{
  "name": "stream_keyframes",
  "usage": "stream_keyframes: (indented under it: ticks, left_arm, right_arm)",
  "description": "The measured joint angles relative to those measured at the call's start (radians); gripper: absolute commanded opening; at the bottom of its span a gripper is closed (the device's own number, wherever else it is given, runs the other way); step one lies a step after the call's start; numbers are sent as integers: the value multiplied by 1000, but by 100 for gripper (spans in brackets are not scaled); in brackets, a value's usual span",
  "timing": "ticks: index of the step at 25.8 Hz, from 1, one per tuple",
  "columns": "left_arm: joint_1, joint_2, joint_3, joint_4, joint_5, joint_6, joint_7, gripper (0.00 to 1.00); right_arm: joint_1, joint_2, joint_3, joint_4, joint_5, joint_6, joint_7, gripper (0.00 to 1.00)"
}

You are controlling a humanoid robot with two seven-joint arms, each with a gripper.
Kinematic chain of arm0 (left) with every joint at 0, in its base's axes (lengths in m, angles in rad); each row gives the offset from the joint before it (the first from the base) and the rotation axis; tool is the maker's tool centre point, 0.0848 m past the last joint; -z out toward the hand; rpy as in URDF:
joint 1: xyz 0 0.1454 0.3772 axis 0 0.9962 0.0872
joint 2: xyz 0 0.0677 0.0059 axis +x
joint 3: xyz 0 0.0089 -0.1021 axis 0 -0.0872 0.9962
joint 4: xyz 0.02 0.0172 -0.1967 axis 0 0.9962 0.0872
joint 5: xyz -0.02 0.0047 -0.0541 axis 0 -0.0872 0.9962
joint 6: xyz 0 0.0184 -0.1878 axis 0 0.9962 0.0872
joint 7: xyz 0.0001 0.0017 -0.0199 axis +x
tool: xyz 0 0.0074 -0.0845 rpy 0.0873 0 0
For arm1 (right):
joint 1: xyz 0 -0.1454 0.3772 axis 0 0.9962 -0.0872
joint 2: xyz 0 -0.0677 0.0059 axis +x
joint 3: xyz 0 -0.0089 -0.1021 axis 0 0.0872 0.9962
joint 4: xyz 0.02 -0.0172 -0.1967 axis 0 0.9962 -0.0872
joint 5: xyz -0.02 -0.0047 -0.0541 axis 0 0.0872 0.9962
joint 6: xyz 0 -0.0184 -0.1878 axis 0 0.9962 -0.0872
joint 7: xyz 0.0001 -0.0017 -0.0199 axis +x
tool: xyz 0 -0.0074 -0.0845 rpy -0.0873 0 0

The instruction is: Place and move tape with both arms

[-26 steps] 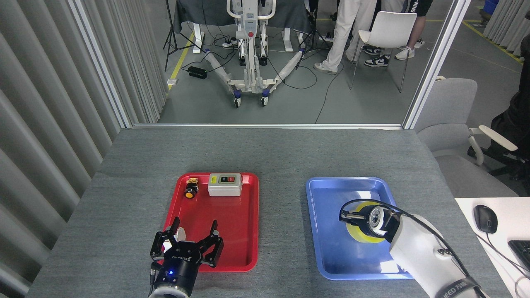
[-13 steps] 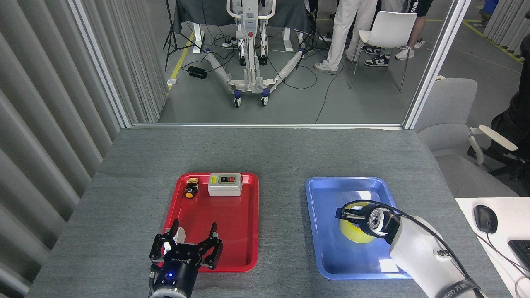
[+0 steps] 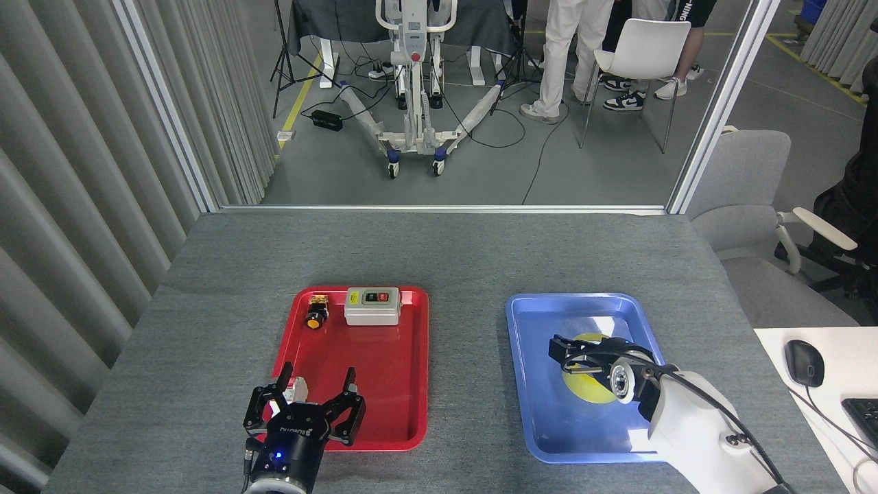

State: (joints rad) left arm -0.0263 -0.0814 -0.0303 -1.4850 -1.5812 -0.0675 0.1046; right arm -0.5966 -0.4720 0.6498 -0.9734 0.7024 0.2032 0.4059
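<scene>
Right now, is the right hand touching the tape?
Cannot tell. In the head view the right hand overlaps the tape in the blue tray, hiding any contact.

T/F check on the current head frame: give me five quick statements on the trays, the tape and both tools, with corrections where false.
1. The tape lies in the blue tray. True.
2. The grey switch box sits in the blue tray. False: it is at the far end of the red tray.
3. The left tool has its fingers spread, with nothing between them. True.
4. The right tool is over the red tray. False: it is over the blue tray, at the tape.
5. The yellow push button is right of the switch box. False: it lies left of it.
</scene>
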Motion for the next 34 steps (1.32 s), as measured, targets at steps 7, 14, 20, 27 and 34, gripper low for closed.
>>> stream_keyframes:
  ticks: [7,14,20,27,34]
  left_arm:
    - [-1,7,13,-1,1,2,2,100]
    - [1,8,25,-3,1,2,2,100]
    - [-1,8,27,-3,1,2,2,100]
    - [1,8,36,-3,1,1,1,100]
    - [4,8,43,-1,1,1,1,100]
  right_arm:
    - [93,-61,-27,-90,100,-17,-311,99]
    - [175,-117,-143,-127,163,-100,-554,99]
    - [350,2,-521,-228,428,-282,-575,99]
    - [538,173,-790,-421,644,-384,-571,99]
    - [687,210,-856,-568,661,-406,-539,99]
